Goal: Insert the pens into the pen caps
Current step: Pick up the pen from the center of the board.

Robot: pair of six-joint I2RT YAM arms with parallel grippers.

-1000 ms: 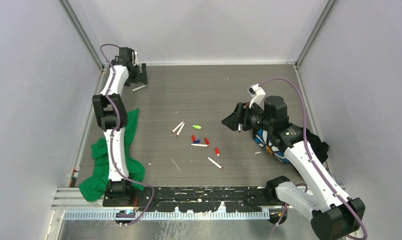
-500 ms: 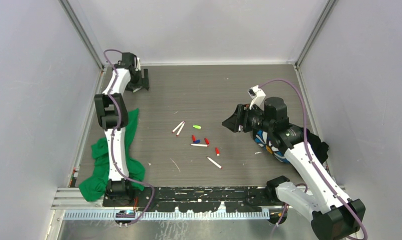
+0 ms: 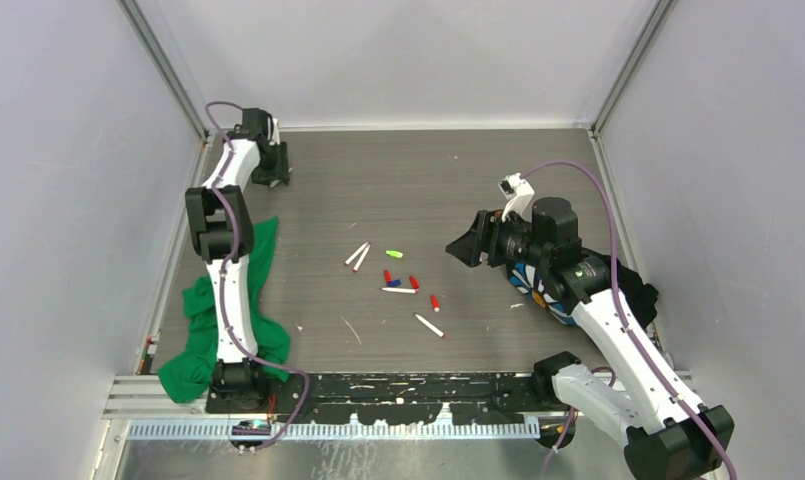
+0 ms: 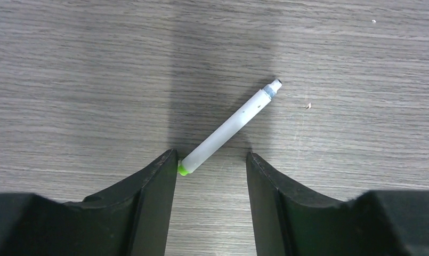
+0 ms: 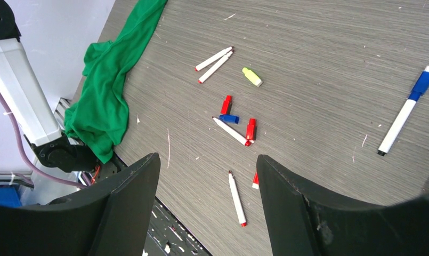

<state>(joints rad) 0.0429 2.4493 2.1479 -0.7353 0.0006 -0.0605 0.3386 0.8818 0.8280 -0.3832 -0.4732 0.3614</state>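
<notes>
White pen (image 4: 231, 127) lies flat near the far left corner of the table (image 4: 334, 64), bare boards around it, its lime end against one finger (image 4: 156, 208) of the left claw (image 4: 211, 158), whose fingers stand apart; the right claw (image 5: 207, 160) hangs spread wide beside the mid-table pens (image 5: 214, 58) and caps (image 5: 226, 104).

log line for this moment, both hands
left hand: open, astride green-ended white plastic pen on grey wood-grain table | right hand: open, empty | red, blue and lime plastic caps: loose mid-table

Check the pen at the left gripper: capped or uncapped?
Uncapped. The pen lies flat, its nib bare at one end and only a green plug at the other.
</notes>
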